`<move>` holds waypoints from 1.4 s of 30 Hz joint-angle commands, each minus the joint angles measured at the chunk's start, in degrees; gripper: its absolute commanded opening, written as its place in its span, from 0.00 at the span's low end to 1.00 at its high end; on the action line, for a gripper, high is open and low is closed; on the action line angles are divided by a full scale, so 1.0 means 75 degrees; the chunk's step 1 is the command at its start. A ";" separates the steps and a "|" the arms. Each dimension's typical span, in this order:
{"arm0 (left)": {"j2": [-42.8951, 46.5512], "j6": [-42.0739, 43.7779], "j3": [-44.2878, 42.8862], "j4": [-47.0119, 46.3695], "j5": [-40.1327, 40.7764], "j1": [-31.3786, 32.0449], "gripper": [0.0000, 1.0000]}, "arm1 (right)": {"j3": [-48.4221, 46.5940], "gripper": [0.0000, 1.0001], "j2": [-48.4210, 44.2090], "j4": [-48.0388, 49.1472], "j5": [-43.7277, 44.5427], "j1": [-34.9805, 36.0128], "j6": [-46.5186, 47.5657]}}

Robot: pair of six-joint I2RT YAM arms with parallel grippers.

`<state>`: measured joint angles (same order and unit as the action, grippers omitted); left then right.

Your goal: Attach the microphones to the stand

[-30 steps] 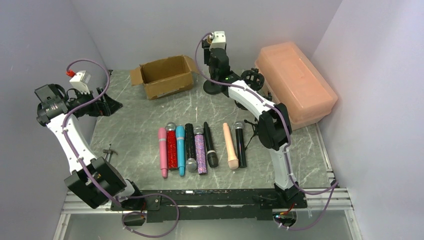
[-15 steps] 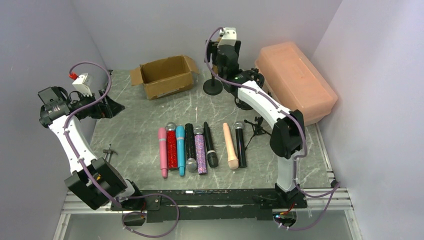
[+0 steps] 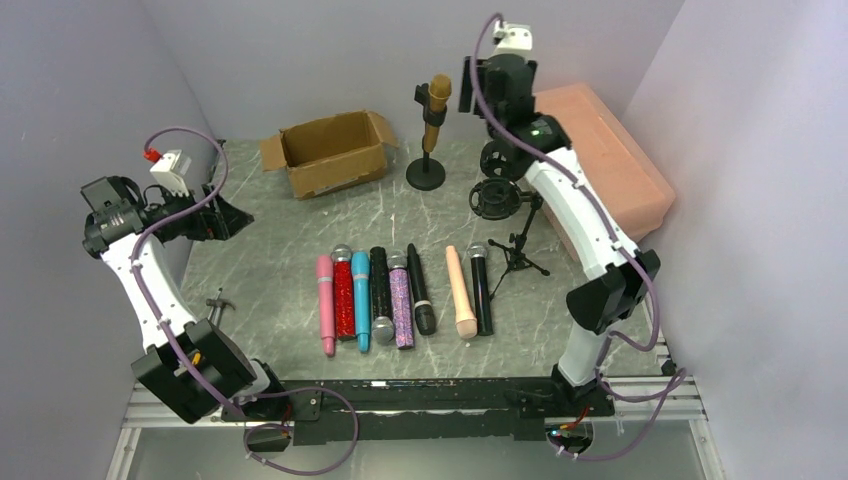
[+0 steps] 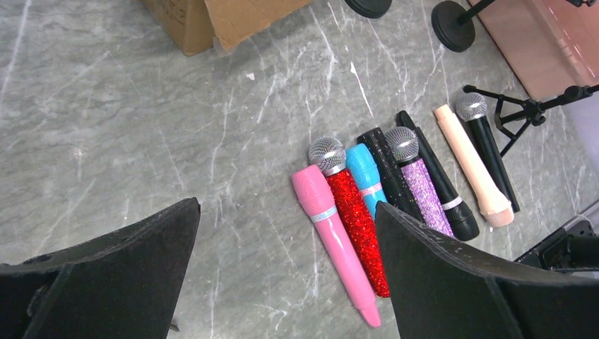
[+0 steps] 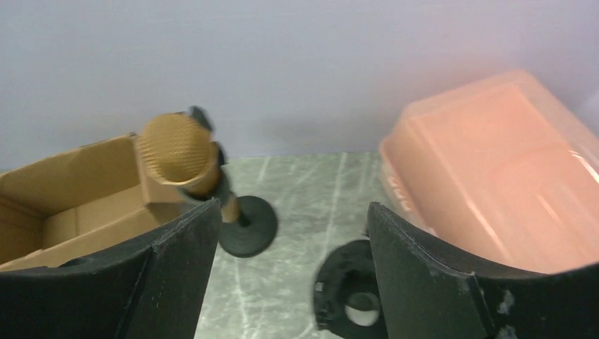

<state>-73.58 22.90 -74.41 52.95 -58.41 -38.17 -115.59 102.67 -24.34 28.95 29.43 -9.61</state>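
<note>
Gold microphone (image 3: 438, 97) sits clipped in its stand (image 3: 426, 178), so the right claw (image 5: 291, 208) hangs spread, empty; left claw (image 4: 287, 206) spread too

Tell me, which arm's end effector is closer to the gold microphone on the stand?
The right end effector: it hovers beside the gold microphone at the back; the left end effector is far off on the left side.

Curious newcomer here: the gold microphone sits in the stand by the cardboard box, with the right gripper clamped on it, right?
Not clamped: the right gripper is open and clear of the gold microphone, as the right wrist view shows. The rest is right.
</note>
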 commanded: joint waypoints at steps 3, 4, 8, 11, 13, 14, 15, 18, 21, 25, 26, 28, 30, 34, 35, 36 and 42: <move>0.0270 0.0088 0.0392 -0.0153 -0.0037 0.0296 0.99 | -0.0655 0.75 0.0028 -0.2707 -0.0927 -0.1155 -0.0667; 0.0282 0.0078 0.0403 -0.0185 0.0006 0.0342 0.99 | -0.0565 0.73 0.0028 -0.2816 -0.1128 -0.1303 -0.0723; 0.0330 0.0040 0.0410 -0.0288 0.0160 0.0465 0.99 | -0.0614 0.67 0.0242 -0.3108 -0.2003 -0.1590 -0.0705; 0.0311 0.0061 0.0372 -0.0278 0.0226 0.0508 0.99 | -0.1176 0.61 0.0658 -0.3554 -0.2409 -0.1599 -0.0574; 0.0307 0.0064 0.0370 -0.0265 0.0258 0.0515 0.99 | -0.1462 0.57 0.0884 -0.3711 -0.2590 -0.1595 -0.0490; 0.0307 0.0064 0.0385 -0.0266 0.0273 0.0519 0.99 | -0.1551 0.55 0.0960 -0.3750 -0.2674 -0.1592 -0.0460; 0.0319 0.0065 0.0411 -0.0274 0.0286 0.0519 0.99 | -0.1594 0.53 0.1004 -0.3767 -0.2738 -0.1592 -0.0441; 0.0319 0.0056 0.0478 -0.0319 0.0305 0.0530 0.99 | -0.1582 0.51 0.1083 -0.3813 -0.2907 -0.1592 -0.0452; 0.0310 0.0053 0.0521 -0.0357 0.0279 0.0551 0.99 | -0.1498 0.51 0.1162 -0.3909 -0.3031 -0.1593 -0.0485; 0.0278 0.0092 0.0551 -0.0377 0.0363 0.0638 0.99 | -0.1368 0.51 0.1210 -0.4047 -0.3187 -0.1592 -0.0494; 0.0273 0.0113 0.0588 -0.0384 0.0387 0.0673 0.99 | -0.1349 0.51 0.1230 -0.4076 -0.3229 -0.1592 -0.0481; 0.0289 0.0123 0.0674 -0.0435 0.0430 0.0728 0.99 | -0.1382 0.51 0.1324 -0.4149 -0.3215 -0.1592 -0.0455; 0.0326 0.0133 0.0777 -0.0495 0.0522 0.0800 0.99 | -0.1569 0.54 0.1524 -0.4284 -0.3215 -0.1596 -0.0445; 0.0393 0.0207 0.0808 -0.0499 0.0619 0.0859 0.99 | -0.1883 0.61 0.1915 -0.4395 -0.3280 -0.1601 -0.0476; 0.0407 0.0216 0.0811 -0.0500 0.0634 0.0870 0.99 | -0.1920 0.61 0.1981 -0.4404 -0.3270 -0.1599 -0.0487; 0.0428 0.0225 0.0815 -0.0508 0.0648 0.0871 0.99 | -0.1949 0.61 0.2052 -0.4413 -0.3266 -0.1593 -0.0489; 0.0438 0.0201 0.0820 -0.0556 0.0678 0.0892 0.99 | -0.1880 0.53 0.2103 -0.4326 -0.3204 -0.1592 -0.0499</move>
<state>-71.85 23.35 -68.34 50.24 -53.36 -31.79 -127.61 119.33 -57.06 4.36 17.67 -13.47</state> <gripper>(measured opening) 0.992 0.570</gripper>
